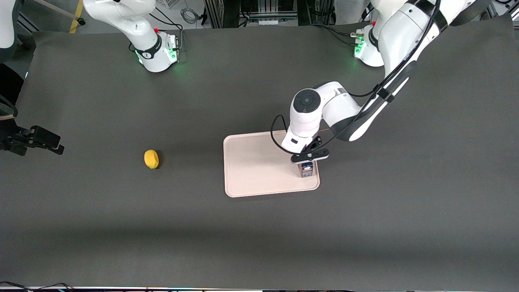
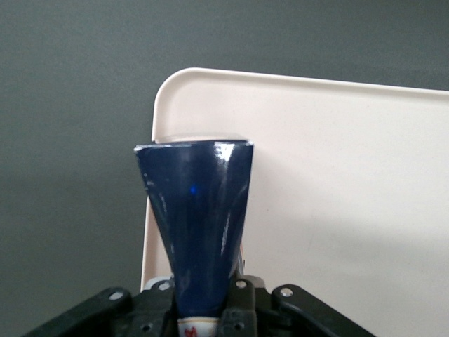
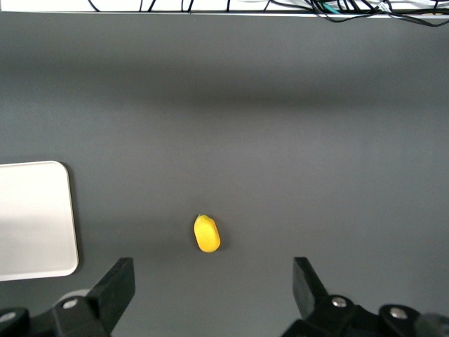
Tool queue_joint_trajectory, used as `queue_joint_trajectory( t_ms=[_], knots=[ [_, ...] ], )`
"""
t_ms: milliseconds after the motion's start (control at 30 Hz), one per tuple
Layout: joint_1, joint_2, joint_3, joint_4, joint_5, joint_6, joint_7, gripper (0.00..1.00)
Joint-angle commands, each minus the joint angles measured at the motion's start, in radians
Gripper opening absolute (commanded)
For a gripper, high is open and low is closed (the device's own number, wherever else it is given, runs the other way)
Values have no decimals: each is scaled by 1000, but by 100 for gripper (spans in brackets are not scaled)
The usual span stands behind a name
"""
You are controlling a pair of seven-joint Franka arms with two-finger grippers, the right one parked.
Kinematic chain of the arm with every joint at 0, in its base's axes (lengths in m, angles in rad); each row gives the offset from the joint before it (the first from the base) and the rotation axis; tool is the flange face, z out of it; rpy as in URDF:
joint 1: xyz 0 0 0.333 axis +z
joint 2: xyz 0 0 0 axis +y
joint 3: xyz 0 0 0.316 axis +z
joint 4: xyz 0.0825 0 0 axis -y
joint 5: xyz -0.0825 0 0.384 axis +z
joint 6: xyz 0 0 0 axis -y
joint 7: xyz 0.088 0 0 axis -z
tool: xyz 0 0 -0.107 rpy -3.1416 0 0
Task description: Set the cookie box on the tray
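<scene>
Nearest your front camera is bare dark grey counter point(image 1: 259, 243). Next up: large flat pale pink rectangular tray point(image 1: 259, 170), rounded corners, low rim. Slim dark navy-blue cardboard cookie box point(image 1: 307, 169) stands upright on the tray, at the corner roughly 4 o'clock from tray centre. You'll see the left end effector point(image 1: 309, 159) directly above it, clenched on the box's upper end; wrist view shows the box point(image 2: 200, 232) running from the black fingers point(image 2: 242, 298) down to the tray floor point(image 2: 337, 175) by a rounded corner. Small yellow rounded lump point(image 1: 151, 159) sits at 9 o'clock from the tray, well apart, toward the parked arm's end.
</scene>
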Motion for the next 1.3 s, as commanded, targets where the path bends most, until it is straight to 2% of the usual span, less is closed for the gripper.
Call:
queue_joint_trajectory(
  t_ms=[0,133,333,400,433,500,600,1267],
  knots=[
    [-1,17,-4,-1,54,6,-13,22],
    [-1,23,-4,-3,73,22,-13,23],
    [-1,36,-4,-4,74,42,-15,29],
    [0,36,-4,-4,74,42,-15,40],
    [0,36,-4,-4,74,40,-15,49],
    [0,36,-4,-3,74,40,-13,76],
    [3,36,-4,-3,74,40,-12,100],
    [20,-6,-6,17,57,17,63,100]
  ],
)
